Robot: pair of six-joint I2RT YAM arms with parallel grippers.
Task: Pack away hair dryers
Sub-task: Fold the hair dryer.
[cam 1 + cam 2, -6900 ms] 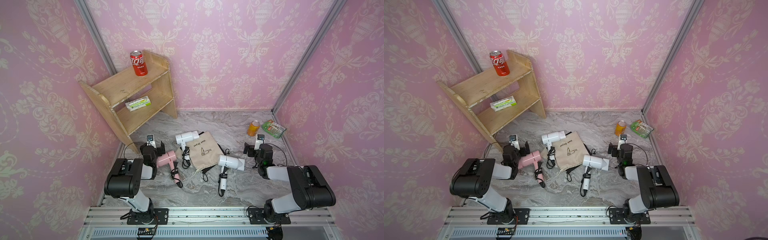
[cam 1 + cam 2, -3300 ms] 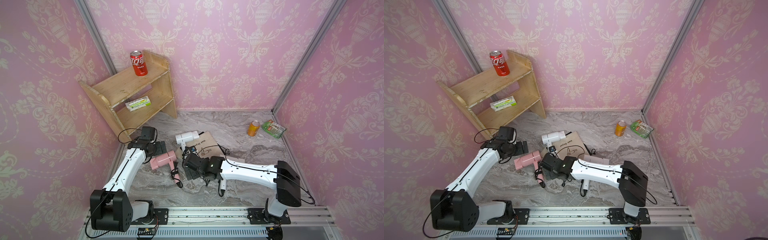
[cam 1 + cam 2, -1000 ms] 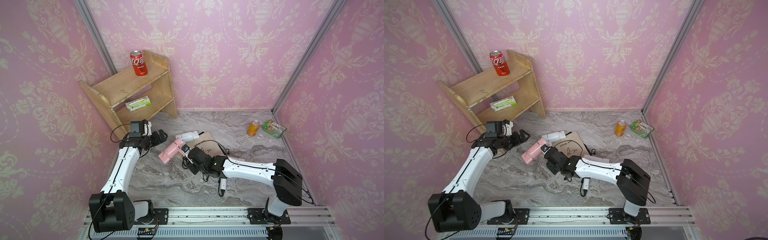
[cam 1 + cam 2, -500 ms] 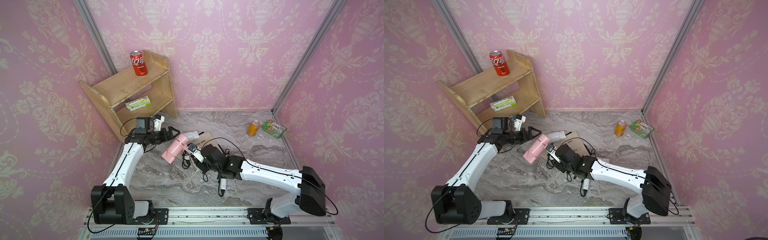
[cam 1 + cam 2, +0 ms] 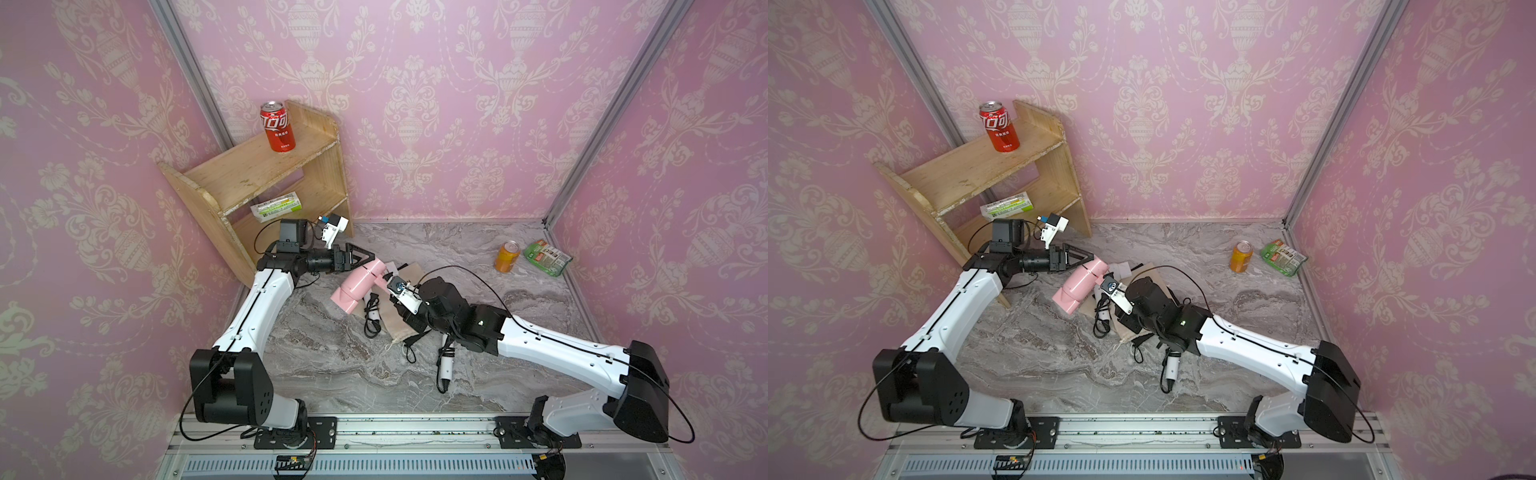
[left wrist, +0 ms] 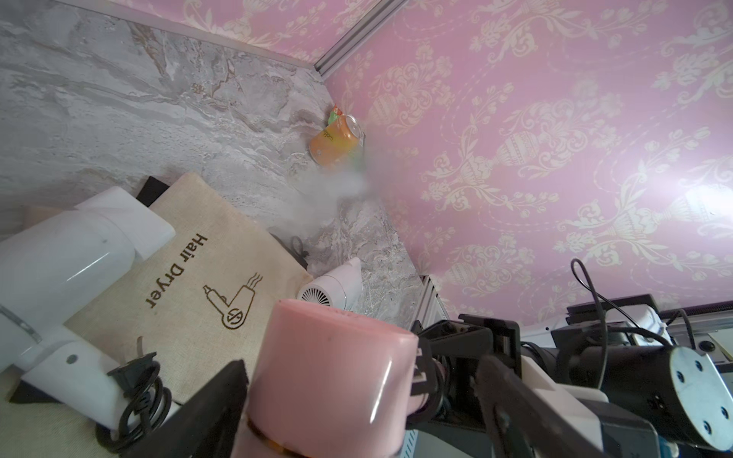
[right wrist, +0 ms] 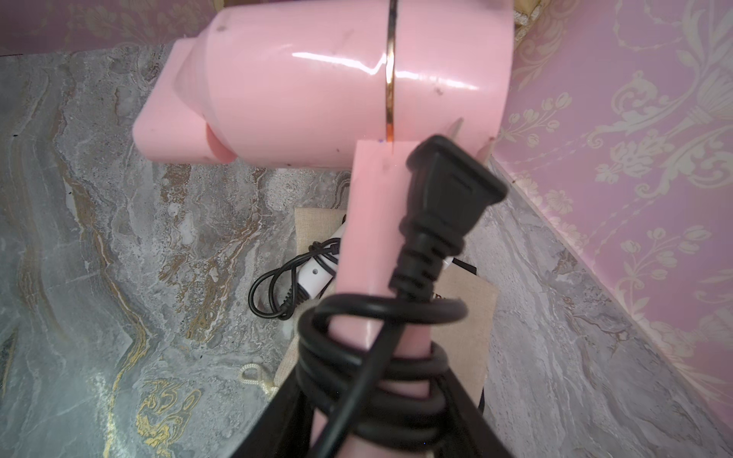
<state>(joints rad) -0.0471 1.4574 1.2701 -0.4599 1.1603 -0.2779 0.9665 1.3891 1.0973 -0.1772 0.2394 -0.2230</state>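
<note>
A marble-patterned counter (image 5: 332, 374) sits between pink wallpapered walls. In its far left corner stands a wooden shelf (image 5: 249, 174), with a red cola can (image 5: 277, 126) upright on top and a green-and-white box (image 5: 276, 206) on the lower board. Just in front of the shelf, the left gripper (image 5: 370, 258) reaches sideways toward the middle. Its fingers (image 6: 210, 404) are apart, one on each side of the barrel of the pink hair dryer (image 5: 357, 284), and a gap shows beside one of them. The pink hair dryer is lifted off the counter near the middle, barrel tilted. The right gripper (image 7: 375, 380) has its fingers clamped on the dryer's handle, over the wound black cord (image 7: 380, 349). Beneath lies a beige pouch (image 6: 206, 293) printed "Hair Dryer", with a white hair dryer (image 6: 67, 253) resting on it. A second white hair dryer (image 6: 337, 283) lies at the pouch's edge, partly under the right arm. In the far right corner, an orange can (image 5: 507, 257) stands beside a green packet (image 5: 546, 257).
</note>
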